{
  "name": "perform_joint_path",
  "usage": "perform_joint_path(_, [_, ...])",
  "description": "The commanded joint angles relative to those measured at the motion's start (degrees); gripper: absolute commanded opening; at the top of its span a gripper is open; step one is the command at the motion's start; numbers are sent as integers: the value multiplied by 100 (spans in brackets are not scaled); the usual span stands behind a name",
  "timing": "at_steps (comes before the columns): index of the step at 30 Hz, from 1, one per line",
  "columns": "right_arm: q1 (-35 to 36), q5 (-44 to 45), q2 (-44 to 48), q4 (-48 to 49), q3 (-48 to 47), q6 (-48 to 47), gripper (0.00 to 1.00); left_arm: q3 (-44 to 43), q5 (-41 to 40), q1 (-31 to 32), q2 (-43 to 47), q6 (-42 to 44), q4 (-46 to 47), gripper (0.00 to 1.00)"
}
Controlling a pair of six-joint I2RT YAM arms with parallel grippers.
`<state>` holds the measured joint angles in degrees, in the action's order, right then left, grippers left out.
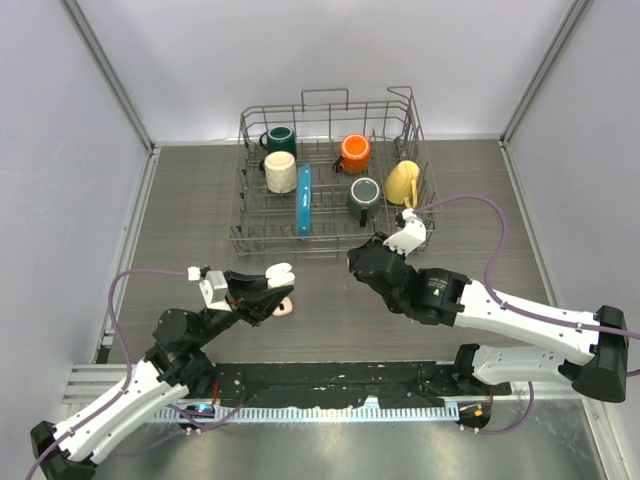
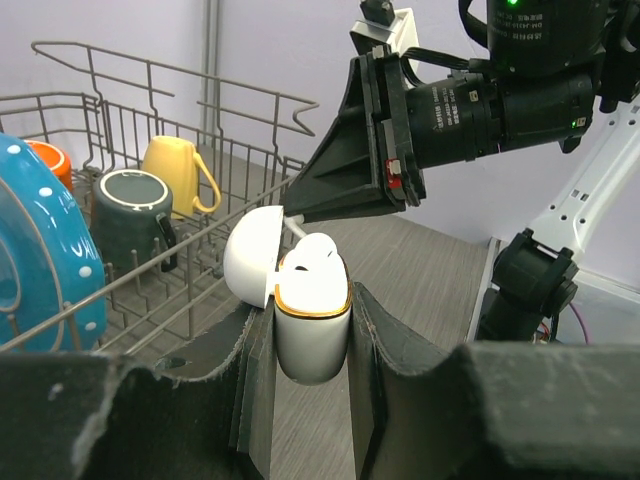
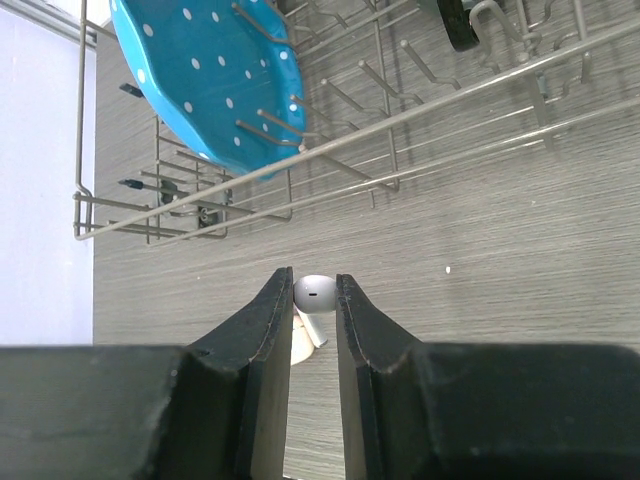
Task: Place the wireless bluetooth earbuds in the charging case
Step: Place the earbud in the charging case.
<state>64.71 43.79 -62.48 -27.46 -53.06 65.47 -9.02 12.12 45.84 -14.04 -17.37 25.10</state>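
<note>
Left wrist view has the left pincer (image 2: 310, 325) clamped tight on the white charging case (image 2: 312, 345), which is held upright with its lid swung open toward 10 o'clock so the mouth faces the other arm. The right pincer (image 3: 312, 283) is closed on 1 white earbud (image 3: 316, 293), nipped by the head so the stem stays free, probably for feeding it in stem-first. Both are held apart above the desk (image 1: 200, 200), at 6 o'clock of the dish rack (image 1: 420, 130).
</note>
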Motion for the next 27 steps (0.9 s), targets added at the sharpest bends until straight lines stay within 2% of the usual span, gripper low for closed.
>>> perform_joint_path(1, [-11,437,-107,-48,-407,273,1,67,106,-5,-11,75,522,0])
perform_joint_path(23, [-11,727,-160,-216,-688,116,1,93,-43,-5,200,251,267,0])
perform_joint_path(27, [-2,745,-256,-488,-943,36,1,49,-113,-5,174,277,232,0])
